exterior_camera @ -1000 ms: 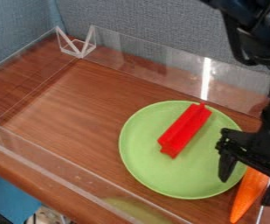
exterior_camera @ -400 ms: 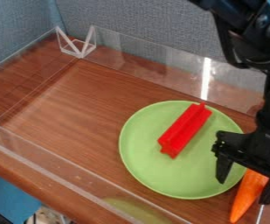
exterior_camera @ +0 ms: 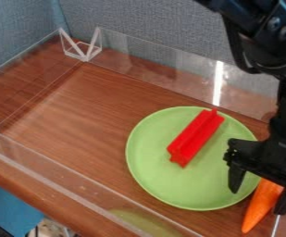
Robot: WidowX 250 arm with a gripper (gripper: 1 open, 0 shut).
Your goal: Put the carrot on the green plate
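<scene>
The orange carrot (exterior_camera: 261, 207) lies at the bottom right, just off the green plate's right rim, its tip pointing toward the lower left. My black gripper (exterior_camera: 264, 179) points straight down over the carrot's upper end, fingers open with one finger (exterior_camera: 239, 173) on the plate side and the other near the frame's right edge. The jaws straddle the carrot's top and are not closed on it. The large round green plate (exterior_camera: 157, 167) rests on the wooden surface, with the carrot outside it.
A red rectangular block (exterior_camera: 194, 137) lies diagonally on the plate. Clear acrylic walls (exterior_camera: 170, 65) enclose the wooden tray (exterior_camera: 71, 102). A small white wire stand (exterior_camera: 79, 43) sits at the far left corner. The arm's black body (exterior_camera: 263, 37) fills the upper right.
The arm's upper part has shifted slightly left in the picture; the gripper stays in place over the carrot, still open.
</scene>
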